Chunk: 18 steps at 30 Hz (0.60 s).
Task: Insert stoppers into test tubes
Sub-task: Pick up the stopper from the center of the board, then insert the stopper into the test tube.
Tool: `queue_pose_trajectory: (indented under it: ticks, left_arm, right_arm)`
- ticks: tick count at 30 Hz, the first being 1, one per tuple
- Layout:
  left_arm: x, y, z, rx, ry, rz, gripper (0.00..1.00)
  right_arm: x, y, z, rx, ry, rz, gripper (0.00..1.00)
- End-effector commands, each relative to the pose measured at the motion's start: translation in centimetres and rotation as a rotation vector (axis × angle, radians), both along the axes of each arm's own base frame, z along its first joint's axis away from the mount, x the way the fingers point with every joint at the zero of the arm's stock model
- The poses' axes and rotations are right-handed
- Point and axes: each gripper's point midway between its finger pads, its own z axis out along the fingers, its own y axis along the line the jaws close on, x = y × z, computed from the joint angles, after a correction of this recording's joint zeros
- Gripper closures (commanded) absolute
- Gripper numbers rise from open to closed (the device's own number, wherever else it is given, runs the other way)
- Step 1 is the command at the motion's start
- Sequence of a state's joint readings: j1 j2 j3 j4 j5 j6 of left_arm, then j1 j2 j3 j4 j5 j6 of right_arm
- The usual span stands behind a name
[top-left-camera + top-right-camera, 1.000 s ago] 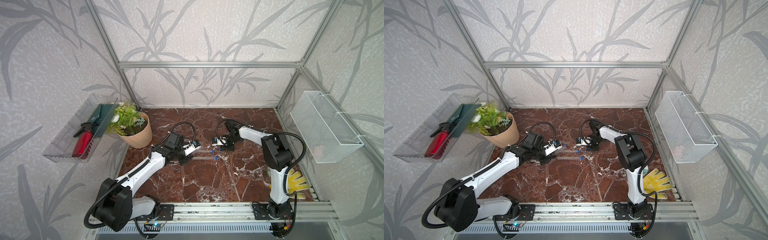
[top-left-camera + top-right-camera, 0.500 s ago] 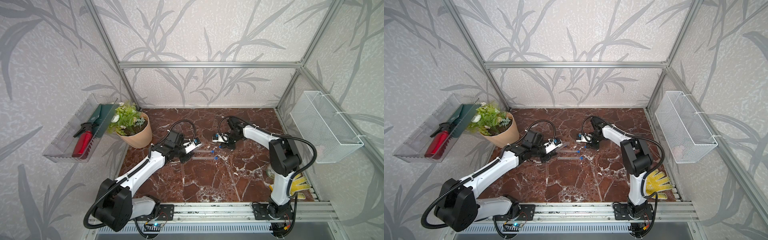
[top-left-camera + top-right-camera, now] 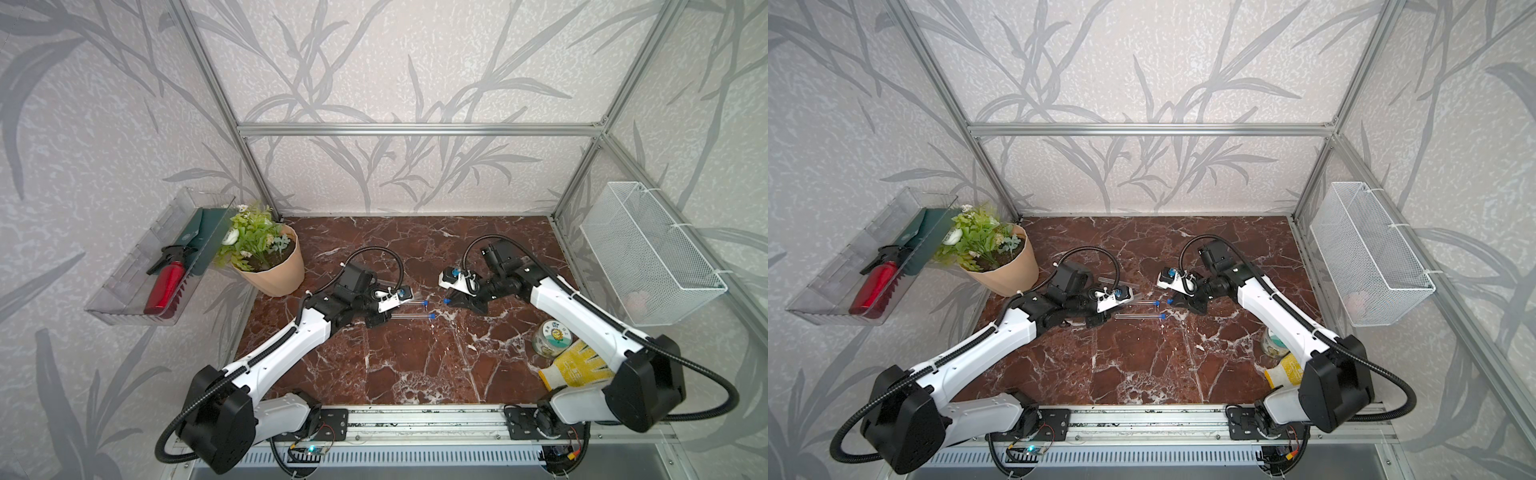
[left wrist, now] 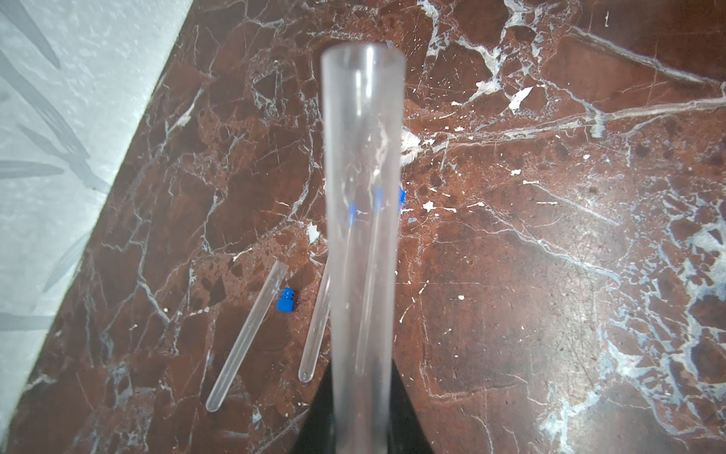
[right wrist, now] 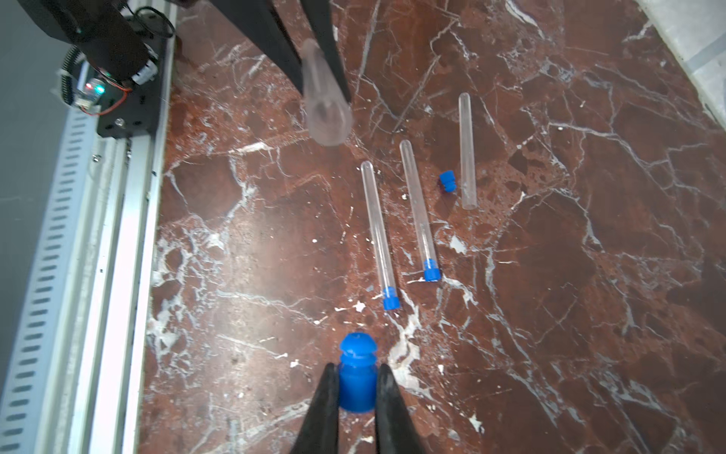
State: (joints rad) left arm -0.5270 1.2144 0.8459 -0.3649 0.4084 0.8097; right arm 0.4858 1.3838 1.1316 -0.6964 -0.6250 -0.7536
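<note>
Left gripper [image 4: 361, 426] clamps a light, slick, likely brittle tube [image 4: 363, 177] well back from its mouth, while at its three o'clock right gripper [image 5: 356, 371] pinches a tiny, probably springy stopper [image 5: 357, 348] by its base.

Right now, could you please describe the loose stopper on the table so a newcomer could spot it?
On the red-brown marble table, three tubes lie side by side. The loose stopper lies beside the uncapped tube. Unlike the other blue stoppers, it sits bare on the marble, neither plugged in nor held.
</note>
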Motion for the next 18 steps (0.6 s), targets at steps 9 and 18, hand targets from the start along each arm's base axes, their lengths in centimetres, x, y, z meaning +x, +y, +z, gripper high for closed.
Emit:
queue_pose_trajectory:
  ticks: [9, 18]
  left_arm:
    - [-1.2, -0.9, 0.2, 0.129, -0.238, -0.19, 1.0]
    - [-1.6, -1.3, 0.2, 0.155, -0.281, -0.222, 1.0]
  right_arm:
    - [-3.8, 2.2, 2.9, 0.062, 0.093, -0.009, 0.85]
    - [-3.8, 3.4, 3.3, 0.052, 0.092, 0.006, 0.84]
